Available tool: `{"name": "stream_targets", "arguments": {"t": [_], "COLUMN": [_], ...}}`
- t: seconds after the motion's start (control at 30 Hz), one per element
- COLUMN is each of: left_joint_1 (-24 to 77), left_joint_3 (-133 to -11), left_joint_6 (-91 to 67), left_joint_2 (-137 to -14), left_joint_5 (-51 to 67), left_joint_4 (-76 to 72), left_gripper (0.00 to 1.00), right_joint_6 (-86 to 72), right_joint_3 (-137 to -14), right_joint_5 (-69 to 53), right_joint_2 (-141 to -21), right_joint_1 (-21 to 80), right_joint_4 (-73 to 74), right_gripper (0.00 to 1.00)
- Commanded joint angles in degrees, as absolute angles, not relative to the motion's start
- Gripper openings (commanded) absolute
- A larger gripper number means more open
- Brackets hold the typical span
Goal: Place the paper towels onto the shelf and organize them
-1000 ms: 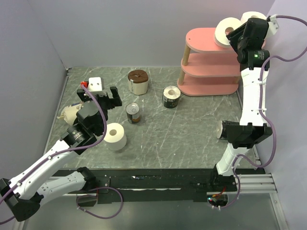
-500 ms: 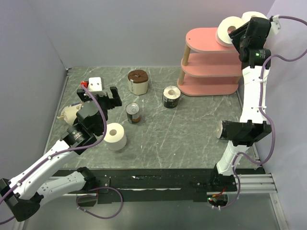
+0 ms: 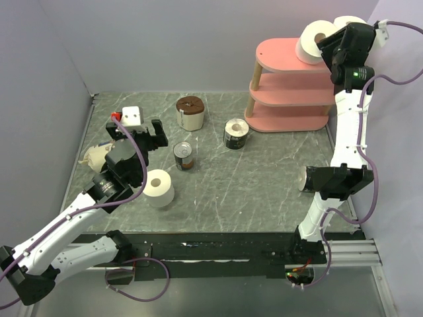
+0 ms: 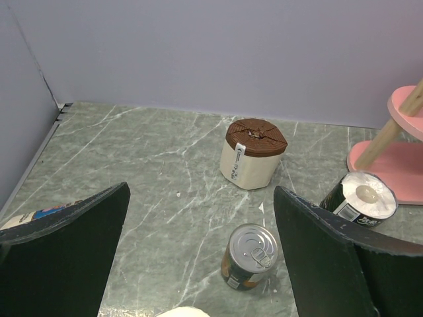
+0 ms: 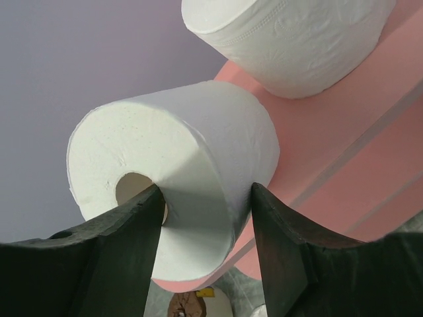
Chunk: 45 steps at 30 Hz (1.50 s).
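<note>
Grey marbled worktop (image 3: 264, 185), pink shelf (image 3: 281, 56) at its far right. Right gripper (image 5: 206, 231) is up at the shelf's top board, clamped on a white roll (image 3: 316, 41) held at a tilt at the board's edge; a second white roll (image 5: 291, 39) sits on that board. Left gripper (image 4: 198, 264) spread wide, empty, low over the worktop. Third white roll (image 3: 159, 187), black-printed roll (image 3: 236, 133) and can (image 3: 184, 156) on the worktop.

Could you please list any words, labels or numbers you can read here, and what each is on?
No text reads clearly.
The metal can: label print too blurred.
The black-printed roll: lettering too small.
The cream tub: side tag illegible.
</note>
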<state>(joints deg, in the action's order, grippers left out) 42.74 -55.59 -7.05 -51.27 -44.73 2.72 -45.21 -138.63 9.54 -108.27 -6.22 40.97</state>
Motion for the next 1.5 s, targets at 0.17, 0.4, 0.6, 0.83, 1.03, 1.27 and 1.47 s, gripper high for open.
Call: {"name": "stream_targets", "arguments": {"t": [0.17, 0.4, 0.6, 0.83, 1.03, 1.27, 1.47], "left_joint_1": [42.98, 42.98, 42.98, 42.98, 42.98, 43.24, 42.36], "left_joint_3": [-55.72, -55.63, -55.72, -55.72, -55.63, -60.9, -63.02], "left_joint_6": [-6.24, -6.15, -6.15, -6.24, -7.99, -22.8, -36.65], "left_joint_2": [-50.8, -50.63, -50.36, -50.54, -51.06, -54.22, -53.44], "left_joint_5": [-44.91, -45.0, -44.91, -44.82, -46.31, -49.75, -38.97], "left_joint_4": [0.44, 0.44, 0.44, 0.44, 0.79, 17.51, 36.2], "left_gripper": [0.96, 0.96, 0.96, 0.96, 0.96, 0.96, 0.96], "right_joint_6": [-46.06, -44.83, -41.57, -34.12, -29.71, -33.13, -40.16], "right_joint_3": [-142.12, -142.47, -140.72, -133.35, -116.16, -92.92, -80.96], "right_joint_5": [8.79, 9.67, 8.0, 3.34, 1.41, -0.95, -0.97], "right_joint_2": [-107.49, -106.7, -105.03, -99.77, -89.59, -78.67, -76.81], "right_joint_1": [-6.68, -6.94, -6.68, -3.7, 3.86, 15.98, 28.79], "right_joint_4": [35.77, 35.68, 33.49, 32.96, 32.79, 27.7, 24.7], "right_gripper": [0.63, 0.63, 0.61, 0.62, 0.64, 0.65, 0.65]}}
